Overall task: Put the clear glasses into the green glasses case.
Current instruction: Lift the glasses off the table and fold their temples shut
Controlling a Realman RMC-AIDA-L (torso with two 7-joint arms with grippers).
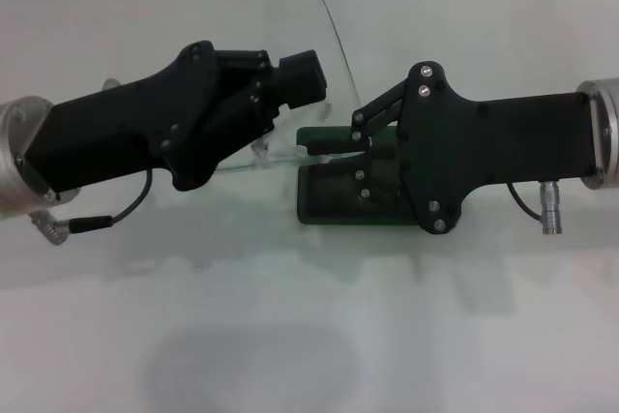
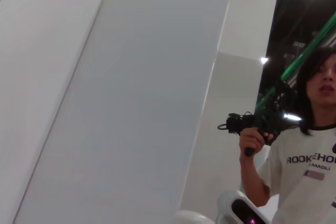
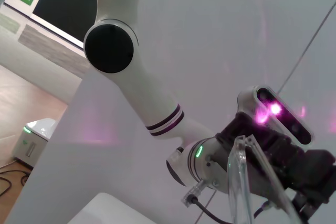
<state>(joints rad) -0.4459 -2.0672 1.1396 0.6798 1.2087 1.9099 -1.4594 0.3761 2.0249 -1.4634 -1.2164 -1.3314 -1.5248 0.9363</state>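
My left gripper [image 1: 290, 137] reaches in from the left and has the clear, colourless plastic wraparound glasses [image 1: 324, 26] in its keeping. Their frame sits at its tip, one curved transparent lens sweeping up and away above it, and a clear arm [image 1: 285, 157] runs low across toward the case. The fingers themselves are nearly closed. My right gripper [image 1: 334, 150] comes in from the right, its slim fingers drawn close together around the end of that clear arm, right at the case's near-left edge.

The glasses are not yet in the case. They hang between my two grippers, mostly to the left of and above the case, tilted rather than lying flat. I judge the task to be at the point of folding or steering the arm so the glasses can go down; lowering, releasing and any closing of the lid are left.

The dark green, rounded-corner hard glasses case [image 1: 334, 212] lies on the white counter [image 1: 309, 336], largely covered by my right gripper. What shows of its dark inside holds nothing that I can see.

From the right wrist, the clear lens [image 3: 247, 182] stands up in front of my left gripper.
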